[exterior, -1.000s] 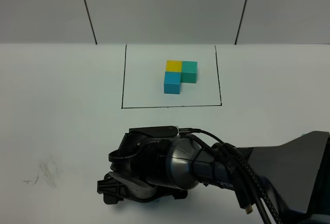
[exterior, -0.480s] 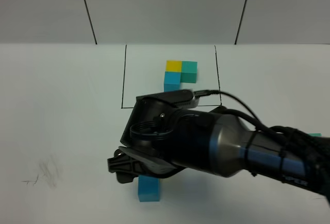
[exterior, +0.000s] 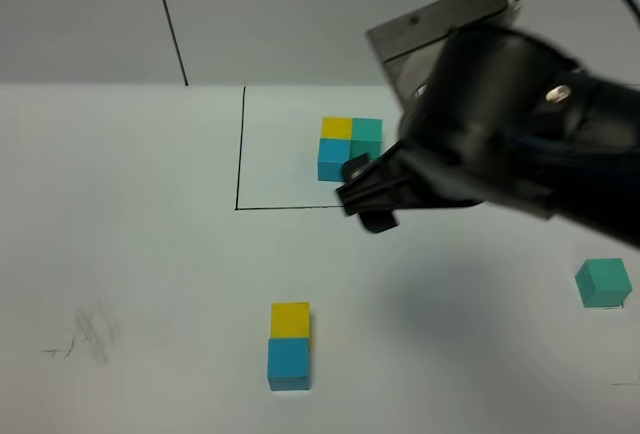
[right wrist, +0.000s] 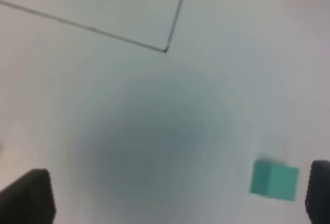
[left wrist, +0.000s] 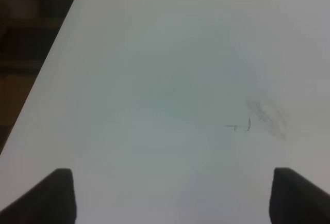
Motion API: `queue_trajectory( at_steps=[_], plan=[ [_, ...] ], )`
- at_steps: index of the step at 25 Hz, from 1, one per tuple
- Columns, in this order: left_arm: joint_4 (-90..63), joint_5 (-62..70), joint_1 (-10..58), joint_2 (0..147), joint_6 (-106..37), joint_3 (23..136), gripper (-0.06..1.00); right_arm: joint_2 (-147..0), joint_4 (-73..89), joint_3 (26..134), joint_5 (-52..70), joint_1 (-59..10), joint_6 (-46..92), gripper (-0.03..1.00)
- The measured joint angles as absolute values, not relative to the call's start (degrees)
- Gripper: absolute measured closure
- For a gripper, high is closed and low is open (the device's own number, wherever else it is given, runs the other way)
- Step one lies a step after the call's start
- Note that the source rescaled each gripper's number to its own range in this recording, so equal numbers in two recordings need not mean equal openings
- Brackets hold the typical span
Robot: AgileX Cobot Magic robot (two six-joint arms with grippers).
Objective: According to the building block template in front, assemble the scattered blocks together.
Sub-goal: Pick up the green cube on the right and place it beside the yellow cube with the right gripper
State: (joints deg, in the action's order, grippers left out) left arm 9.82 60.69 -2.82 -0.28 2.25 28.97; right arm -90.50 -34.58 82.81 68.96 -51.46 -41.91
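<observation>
Teal cube not yet fetched, and an off-centre approach is the main hazard.

Both pincers spread wide and empty: right gripper [exterior: 366, 194] high up near the building block template [exterior: 350, 147] at 12 o'clock, left gripper [left wrist: 175, 198] over bare table [left wrist: 154, 79]. Yellow cube [exterior: 290, 319] touching blue cube [exterior: 289, 364] at 6 o'clock, yellow on the 12 o'clock side as in the template; teal cube [exterior: 603, 283] alone at 4 o'clock, well apart. In the blurred right wrist view, teal cube [right wrist: 274, 179] just beside one fingertip [right wrist: 319, 193], not centred between the two — likely to get struck or pushed aside on a straight descent. Further on, could shove the joined pair out of line if pressed hard against yellow, or spoil the L if set beside blue instead.
</observation>
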Motion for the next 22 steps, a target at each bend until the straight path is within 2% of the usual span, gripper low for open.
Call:
queue_trajectory(
  at_steps=[4,7,14,17,22],
  plan=[
    [9.8,60.7,-2.8,-0.3,2.2,29.0,0.27,-85.3,-33.7,82.8,69.1,-39.7,-31.6,-0.03],
    [9.8,60.7,-2.8,-0.3,2.2,29.0,0.27,-81.8,-31.5,82.8,69.2,-28.0,-23.9,-0.03],
    [9.8,60.7,-2.8,-0.3,2.2,29.0,0.27,-77.7,-19.5,82.8,69.7,-3.9,-5.2,-0.02],
    [9.8,60.7,-2.8,-0.3,2.2,29.0,0.27,-78.2,-14.4,81.7,69.7,1.7,2.2,0.01],
    [9.8,60.7,-2.8,-0.3,2.2,29.0,0.27,-80.6,-9.3,74.8,69.7,4.2,4.6,0.11]
  ],
)
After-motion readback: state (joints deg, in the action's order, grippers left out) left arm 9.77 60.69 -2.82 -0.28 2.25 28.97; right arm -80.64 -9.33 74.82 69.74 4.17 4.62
